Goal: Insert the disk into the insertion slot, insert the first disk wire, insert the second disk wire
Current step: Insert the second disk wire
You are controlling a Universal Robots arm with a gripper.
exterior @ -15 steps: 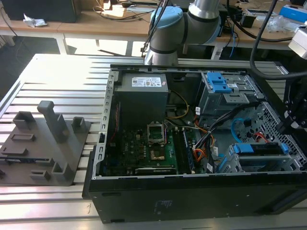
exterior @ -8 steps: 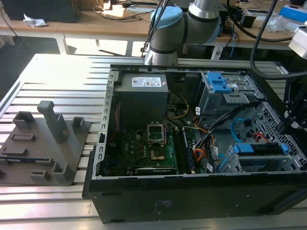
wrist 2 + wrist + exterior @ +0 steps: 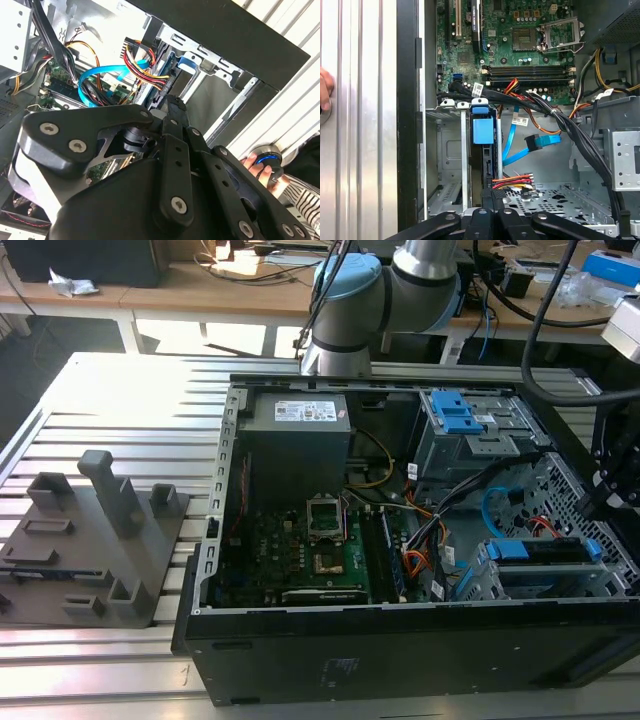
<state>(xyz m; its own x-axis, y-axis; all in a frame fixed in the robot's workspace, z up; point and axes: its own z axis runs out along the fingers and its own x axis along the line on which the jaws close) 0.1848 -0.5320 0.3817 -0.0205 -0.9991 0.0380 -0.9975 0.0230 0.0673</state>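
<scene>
The disk (image 3: 540, 551), in its blue caddy, lies inside the insertion slot (image 3: 520, 585), the perforated metal cage at the near corner of the open computer case on the exterior view's right. The first wrist view shows the disk (image 3: 483, 150) edge-on between the cage walls. My gripper (image 3: 492, 192) is shut and empty, clear of the red, yellow and black disk wire (image 3: 512, 181). The same gripper (image 3: 167, 100) and wire (image 3: 145, 65) appear in the second wrist view. The blue flat disk wire (image 3: 541, 141) hangs loose beside the cage.
The grey power-supply box (image 3: 300, 435), the green motherboard (image 3: 300, 550) and an upper bay with a blue latch (image 3: 455, 415) fill the case. Black cable bundles (image 3: 570, 130) cross near the cage. A grey fixture plate (image 3: 95, 540) lies outside the case. A person's hand (image 3: 255, 165) rests on a button.
</scene>
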